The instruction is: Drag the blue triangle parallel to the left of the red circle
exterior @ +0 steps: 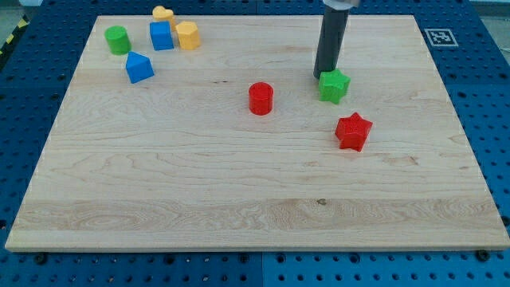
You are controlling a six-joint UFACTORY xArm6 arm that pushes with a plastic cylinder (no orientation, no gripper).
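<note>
Across nearly the whole view lies the table [255, 199], a pale wooden board on a blue pegboard surface [24, 271] with a small black-and-white marker [439, 36] at the board's 1 o'clock corner. From the top edge, at about 1 o'clock from the board's middle, the dark rod [331, 44] comes straight down. My tip [325, 76] sits at the upper-left edge of the green star [335, 85], touching it or just short of touching; I cannot tell which. This arm carries no fingers, only the rod, so nothing is held.

At 5 o'clock from the green star, near but apart, lies the red star [353, 131]. Just at 8 o'clock from my tip, near the board's middle, stands the red circle [260, 98], a short cylinder with clear wood all round it.

Well apart, toward 10 o'clock of the board, sits the cluster of small blocks. The blue triangle [139, 67] is the lowest of them, at about 10 o'clock from the red circle and far from my tip. At 1 o'clock from it is the blue cube [161, 36], with the yellow hexagon [187, 36] just beside it at 3 o'clock, seemingly touching. Another yellow block [163, 13], its shape hard to make out, sits at 12 o'clock of the cube. The green cylinder [118, 39] stands at 11 o'clock from the blue triangle, right next to it.
</note>
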